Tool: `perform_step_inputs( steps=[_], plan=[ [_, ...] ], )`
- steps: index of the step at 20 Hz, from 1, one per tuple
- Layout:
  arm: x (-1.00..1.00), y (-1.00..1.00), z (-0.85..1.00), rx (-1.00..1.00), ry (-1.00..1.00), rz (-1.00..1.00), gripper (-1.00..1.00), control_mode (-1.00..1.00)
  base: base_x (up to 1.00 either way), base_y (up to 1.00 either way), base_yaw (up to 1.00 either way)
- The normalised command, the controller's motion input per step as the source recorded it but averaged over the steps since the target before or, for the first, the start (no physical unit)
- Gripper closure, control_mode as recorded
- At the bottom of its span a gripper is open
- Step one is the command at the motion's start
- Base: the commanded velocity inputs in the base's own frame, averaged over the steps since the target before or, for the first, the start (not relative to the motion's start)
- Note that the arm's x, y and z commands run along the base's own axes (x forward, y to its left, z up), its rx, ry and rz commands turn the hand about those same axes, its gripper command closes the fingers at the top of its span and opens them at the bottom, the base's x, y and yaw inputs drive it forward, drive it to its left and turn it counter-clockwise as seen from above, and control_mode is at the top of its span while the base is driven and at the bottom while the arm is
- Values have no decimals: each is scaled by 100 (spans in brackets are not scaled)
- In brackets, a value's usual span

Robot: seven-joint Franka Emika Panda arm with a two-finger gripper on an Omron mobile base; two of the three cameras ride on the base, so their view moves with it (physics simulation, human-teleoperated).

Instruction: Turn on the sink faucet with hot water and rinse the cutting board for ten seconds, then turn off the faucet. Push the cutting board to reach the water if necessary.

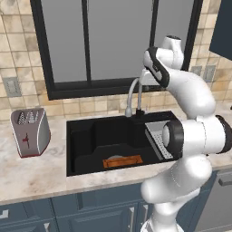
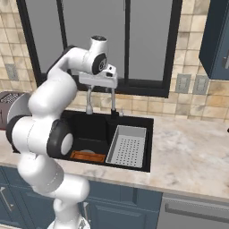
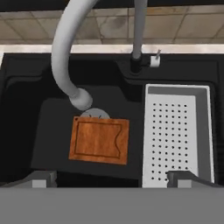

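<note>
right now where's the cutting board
The cutting board lies flat on the floor of the sink's left compartment, just under the faucet spout, left of the grey rack.

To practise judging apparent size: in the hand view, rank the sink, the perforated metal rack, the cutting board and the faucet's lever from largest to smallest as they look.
1. sink
2. perforated metal rack
3. cutting board
4. faucet lever

All four differ clearly, so no ties.

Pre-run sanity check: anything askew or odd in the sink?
Nothing stands out. The flat orange-brown wooden cutting board lies slightly skewed on the black basin's floor, partly over the drain; the grey perforated metal rack sits squarely in the other compartment.
</note>
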Motion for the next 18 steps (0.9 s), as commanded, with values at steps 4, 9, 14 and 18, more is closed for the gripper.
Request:
perform_step_inputs(
  steps=[4, 9, 14, 18],
  plan=[
    [-45, -46, -16, 6, -21, 12, -100, -100, 0, 0, 0],
    [-18, -21, -23, 2, -32, 15, -100, -100, 0, 0, 0],
    [-6, -30, -25, 0, -28, 13, -100, -100, 0, 0, 0],
    [0, -25, -26, 0, -23, 13, -100, -100, 0, 0, 0]
  ],
)
